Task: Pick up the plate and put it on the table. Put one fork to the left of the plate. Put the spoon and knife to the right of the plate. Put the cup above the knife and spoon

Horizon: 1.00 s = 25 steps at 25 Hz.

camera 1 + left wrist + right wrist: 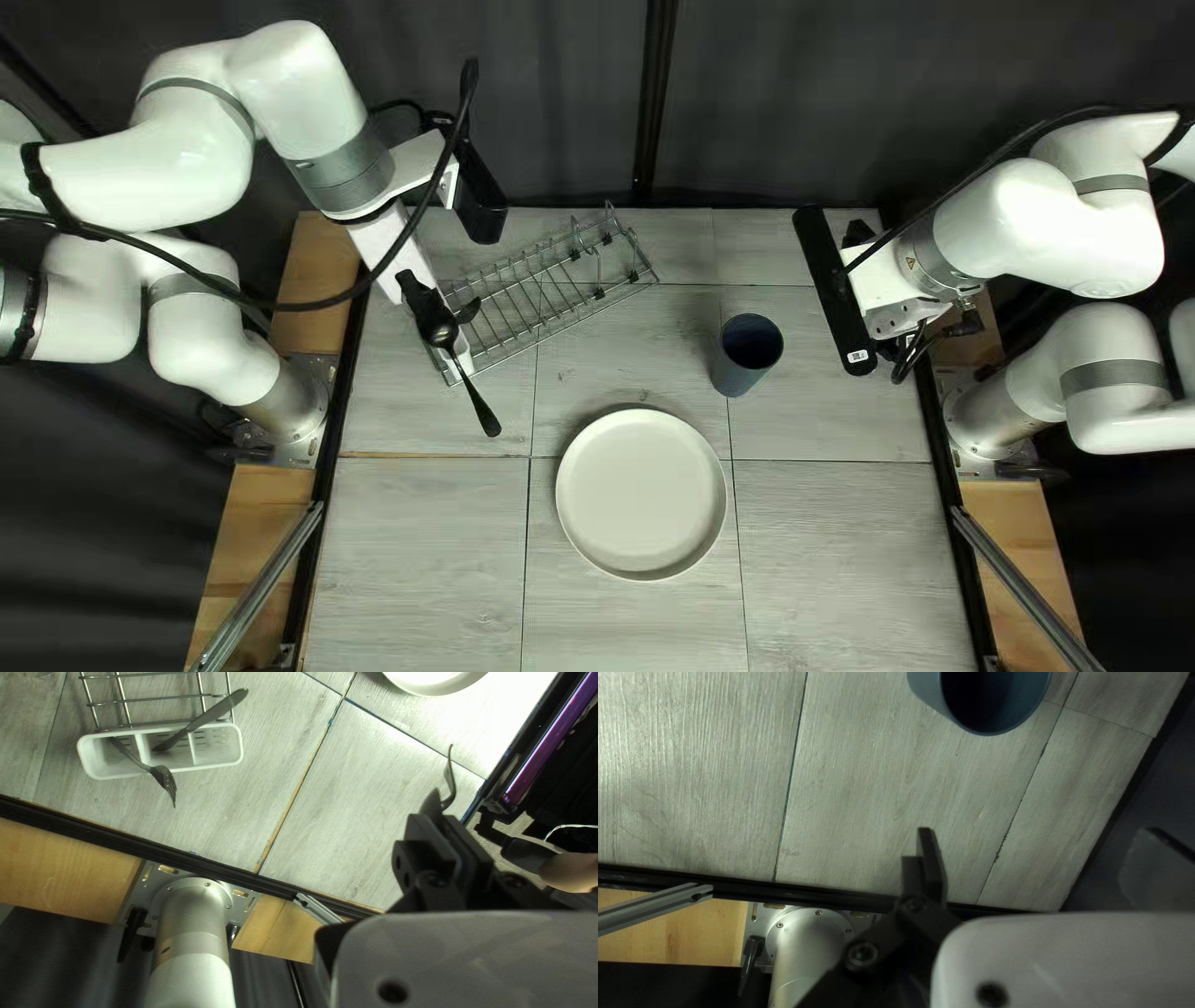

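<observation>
My left gripper (pixel 417 293) is over the rack's lower-left end, shut on a dark spoon (pixel 478 401). In the left wrist view my left gripper (pixel 446 821) has its fingers together on the spoon (pixel 431 801), which extends ahead of them. A fork (pixel 163 778) and a knife (pixel 215 714) lean in the white caddy (pixel 103 771). The cream plate (pixel 641 494) lies mid-table. The blue cup (pixel 747 349) stands upright beyond it, to the right. My right gripper (pixel 834 289) is right of the cup; in its wrist view my right gripper (pixel 1037 840) stands open, holding nothing.
A wire rack (pixel 548 286) lies at a slant at the table's back left, the caddy at its near end. A black cable (pixel 374 268) loops across my left arm. Metal rails (pixel 262 579) run outside both side edges of the table.
</observation>
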{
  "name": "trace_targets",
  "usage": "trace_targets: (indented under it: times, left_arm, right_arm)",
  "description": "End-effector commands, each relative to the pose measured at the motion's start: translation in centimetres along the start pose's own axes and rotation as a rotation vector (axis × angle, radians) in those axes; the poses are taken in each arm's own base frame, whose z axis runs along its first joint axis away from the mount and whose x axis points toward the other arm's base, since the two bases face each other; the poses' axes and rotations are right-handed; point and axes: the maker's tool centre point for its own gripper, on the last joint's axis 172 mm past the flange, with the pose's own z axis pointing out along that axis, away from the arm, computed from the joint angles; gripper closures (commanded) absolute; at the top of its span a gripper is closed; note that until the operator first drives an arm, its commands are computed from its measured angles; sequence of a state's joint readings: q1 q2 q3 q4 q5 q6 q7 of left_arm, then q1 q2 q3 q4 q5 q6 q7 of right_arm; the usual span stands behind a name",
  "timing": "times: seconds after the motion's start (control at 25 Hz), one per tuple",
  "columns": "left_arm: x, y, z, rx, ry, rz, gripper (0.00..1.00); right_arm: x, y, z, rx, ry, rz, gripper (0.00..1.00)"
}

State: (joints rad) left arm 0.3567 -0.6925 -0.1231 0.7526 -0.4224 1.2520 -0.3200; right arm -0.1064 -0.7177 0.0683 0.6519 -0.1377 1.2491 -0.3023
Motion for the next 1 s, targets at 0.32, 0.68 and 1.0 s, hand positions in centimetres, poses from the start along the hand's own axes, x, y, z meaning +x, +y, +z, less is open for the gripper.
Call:
trace_targets:
  times: [0.32,0.68,1.0]
  left_arm:
    - [2.1,3.8,8.3,-0.076,0.045,-0.159,1.00]
    - [2.6,4.1,9.1,-0.085,0.049,-0.165,1.00]
    - [2.6,4.1,9.1,-0.085,0.049,-0.165,1.00]
  right_arm:
    - [0.0,0.0,0.0,0.000,0.000,0.000,0.00]
    - [0.0,0.0,0.0,0.000,0.000,0.000,0.00]
    - [0.0,0.0,0.0,0.000,0.000,0.000,0.00]
